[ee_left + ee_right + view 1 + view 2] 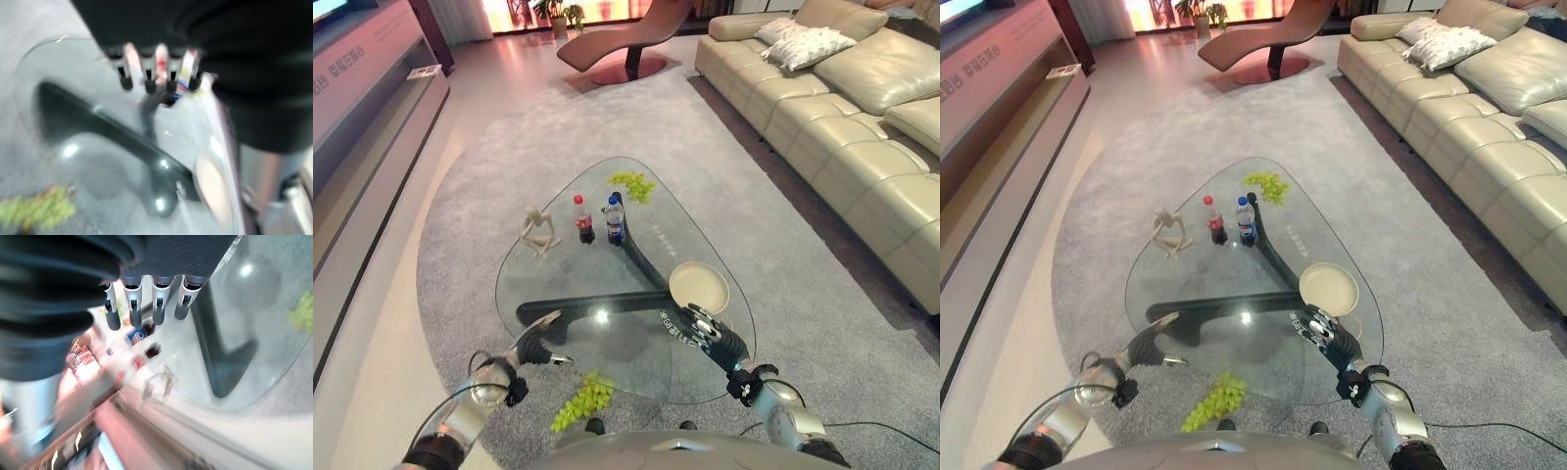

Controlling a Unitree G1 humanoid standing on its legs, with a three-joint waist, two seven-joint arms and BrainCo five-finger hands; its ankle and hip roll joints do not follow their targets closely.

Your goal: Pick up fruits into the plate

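Nearest: green grape bunch (583,400) at the table's near edge; can't tell if it lies on the glass or shows through it from the carpet. Neither hand touches it.

Left hand (537,342) comes in from lower left, over the near-left part of the glass table (705,235), forearm angled inward, fingers straight and relaxed, holding nothing. Right hand (1324,331) reaches from lower right, fingers extended toward the plate (1329,288), tips just short of its near rim; also slack and empty.

Plate is cream, sits on the right side of the table, nothing on it.

Mid-table: red-capped dark drink bottle (583,219) and blue-capped bottle (615,219) upright side by side, pale figurine (539,232) to their left. Bottle labels too small to read.

Far end: second green grape bunch (633,184) on the glass.

Beyond: grey carpet (509,147), beige sofa (862,117) on the right.
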